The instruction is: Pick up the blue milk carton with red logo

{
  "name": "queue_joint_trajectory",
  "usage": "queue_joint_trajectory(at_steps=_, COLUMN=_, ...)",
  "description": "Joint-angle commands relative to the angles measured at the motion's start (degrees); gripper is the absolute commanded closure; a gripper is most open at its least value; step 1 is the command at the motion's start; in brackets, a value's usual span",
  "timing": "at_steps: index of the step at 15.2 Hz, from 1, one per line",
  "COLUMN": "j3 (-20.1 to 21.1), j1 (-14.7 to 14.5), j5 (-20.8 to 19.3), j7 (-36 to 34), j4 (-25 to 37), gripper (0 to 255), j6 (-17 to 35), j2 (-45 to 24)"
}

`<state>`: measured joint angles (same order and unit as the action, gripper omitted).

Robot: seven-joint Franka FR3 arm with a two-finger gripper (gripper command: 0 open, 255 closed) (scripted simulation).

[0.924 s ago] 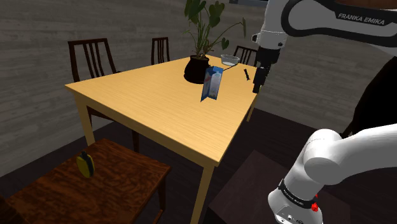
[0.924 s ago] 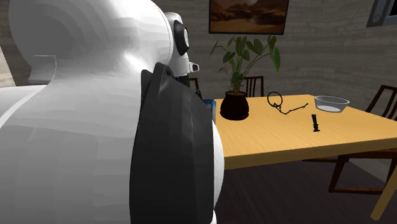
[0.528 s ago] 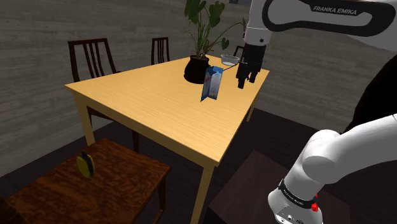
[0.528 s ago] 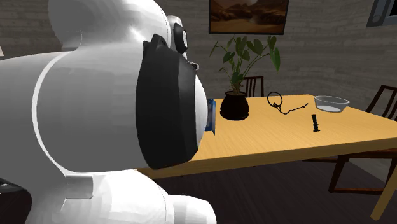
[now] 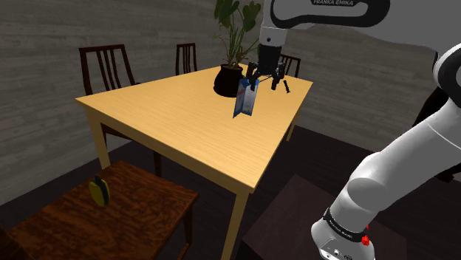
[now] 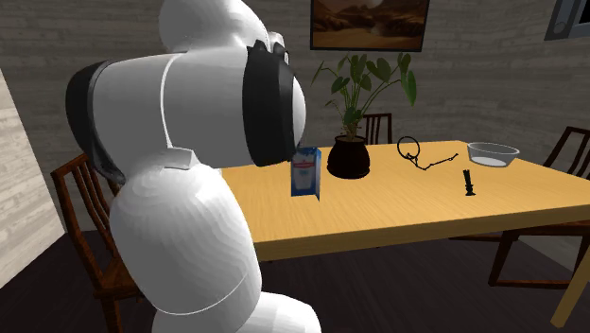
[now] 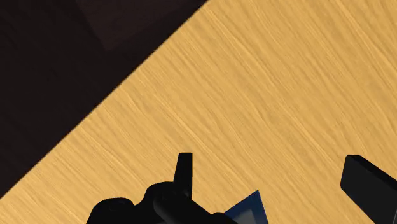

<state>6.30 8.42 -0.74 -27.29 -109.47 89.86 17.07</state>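
The milk carton point(image 5: 246, 98) is blue and white and stands upright on the yellow wooden table point(image 5: 177, 118), near the edge on the shoulder view's right. In the second exterior view the carton point(image 6: 305, 172) stands just left of the plant pot. My black gripper point(image 5: 262, 77) hangs just above the carton's top, open. In the wrist view the fingers point(image 7: 184, 170) stand wide apart around the gripper's middle point(image 7: 273, 184), and a blue corner of the carton point(image 7: 251, 207) pokes up between them, touching neither.
A dark pot with a leafy plant point(image 5: 227, 80) stands right behind the carton. A glass bowl point(image 6: 493, 153), a black cable loop point(image 6: 421, 156) and a small black object point(image 6: 467, 183) lie further along the table. Chairs point(image 5: 103, 66) surround it. A low dark table point(image 5: 103, 214) carries a yellow item.
The arm has swung from beyond the table's edge toward the shoulder view's left and now sits over the carton. The carton has not moved.
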Motion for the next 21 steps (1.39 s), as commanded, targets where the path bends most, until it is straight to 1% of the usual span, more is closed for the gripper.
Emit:
queue_joint_trajectory(at_steps=1, j3=0.23, j1=1.24, j5=0.24, j7=-6.05, j4=4.95, gripper=0, j6=0.25, j2=-5.01)
queue_joint_trajectory(at_steps=5, j3=-0.43, j1=3.17, j5=0.54, j7=-16.62, j4=13.94, gripper=0, j6=-0.01, j2=-13.2)
queue_joint_trajectory(at_steps=10, j3=-2.5, j1=5.28, j5=1.22, j7=-28.69, j4=25.44, gripper=0, j6=-1.18, j2=-22.6)
queue_joint_trajectory(at_steps=11, j3=-2.55, j1=5.26, j5=1.23, j7=-28.75, j4=25.5, gripper=0, j6=-1.19, j2=-22.64)
queue_joint_trajectory(at_steps=18, j3=-2.59, j1=5.3, j5=1.32, j7=-28.62, j4=17.89, gripper=0, j6=5.1, j2=-21.32)
queue_joint_trajectory(at_steps=20, j3=-2.59, j1=5.3, j5=1.32, j7=-28.62, j4=17.88, gripper=0, j6=5.1, j2=-21.32)
queue_joint_trajectory(at_steps=21, j3=-2.57, j1=5.27, j5=1.32, j7=-28.67, j4=17.85, gripper=255, j6=5.14, j2=-21.32)
